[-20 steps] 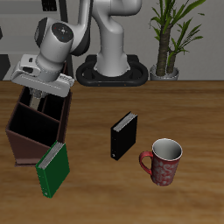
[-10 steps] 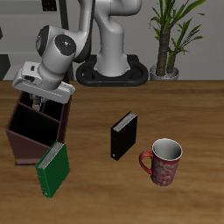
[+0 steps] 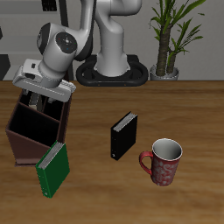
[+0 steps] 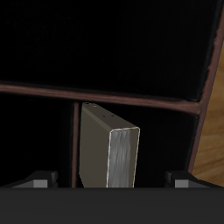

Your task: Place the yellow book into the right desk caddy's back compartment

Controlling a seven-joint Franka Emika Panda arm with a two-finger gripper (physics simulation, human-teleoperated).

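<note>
The yellow book (image 4: 109,147) stands upright inside a compartment of the right desk caddy (image 3: 28,140), seen edge-on with its pale page edges showing in the wrist view. A brown partition (image 4: 131,98) of the caddy runs behind it. My gripper (image 3: 40,102) hovers over the back end of the caddy, and its fingertips (image 4: 38,181) stand wide apart on either side of the book without touching it, so the gripper (image 4: 112,182) is open. In the exterior view the arm and the caddy walls hide all but the top of the book.
A green book (image 3: 52,168) leans against the caddy's front end. A black book (image 3: 123,136) stands mid-table, with a red mug (image 3: 163,161) beside it nearer the front edge. A potted plant (image 3: 166,39) stands at the back.
The gripper has lifted slightly above the caddy's back end, and its fingers have spread apart from the book.
</note>
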